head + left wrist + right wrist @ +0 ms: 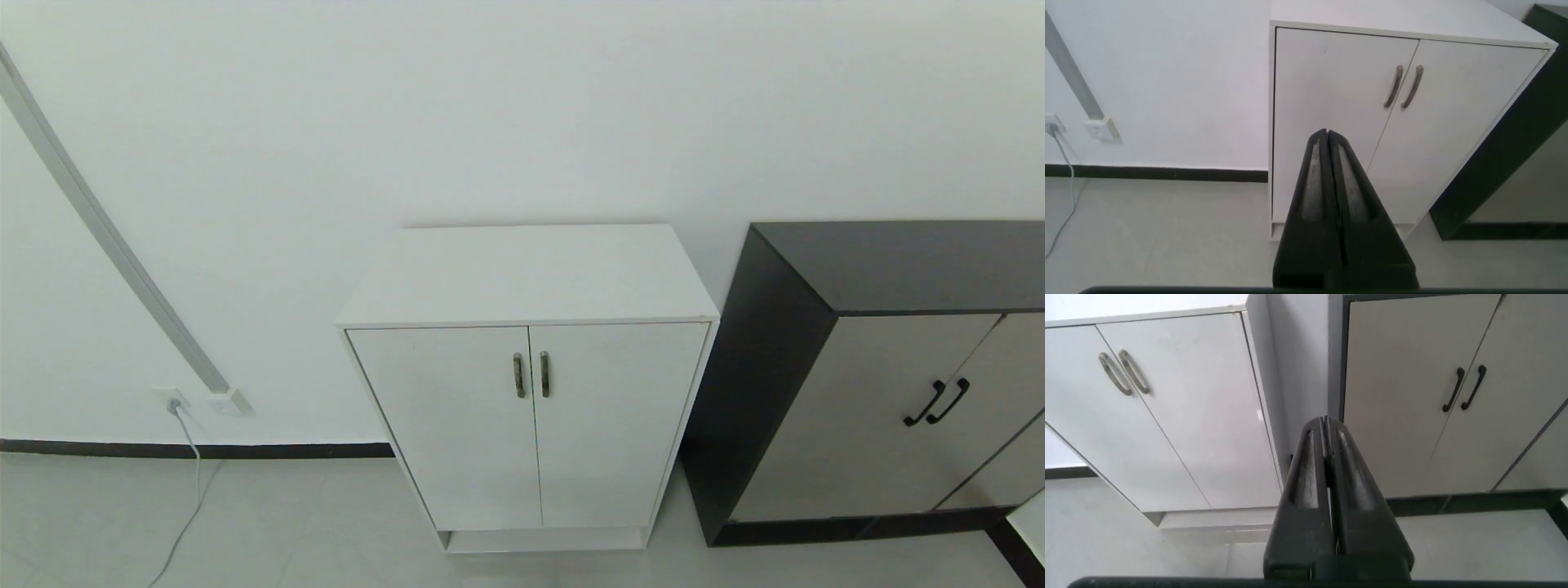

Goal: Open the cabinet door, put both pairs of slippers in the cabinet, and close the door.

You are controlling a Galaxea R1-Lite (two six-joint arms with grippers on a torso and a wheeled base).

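A white two-door cabinet (531, 392) stands against the wall with both doors closed; its two metal handles (531, 375) sit side by side at the centre seam. The left wrist view has the same cabinet (1388, 131) ahead, handles (1404, 86) up high, and my left gripper (1327, 135) shut with nothing in it, held well back from the doors. My right gripper (1325, 422) is shut and empty too, in front of the gap between the white cabinet (1167, 416) and the dark one.
A dark-framed cabinet (882, 384) with grey doors and black handles (937, 402) stands close on the right. A wall socket with a grey cable (192, 465) and a slanted cable duct (106, 229) are on the left. Grey tiled floor (245, 531) lies open in front.
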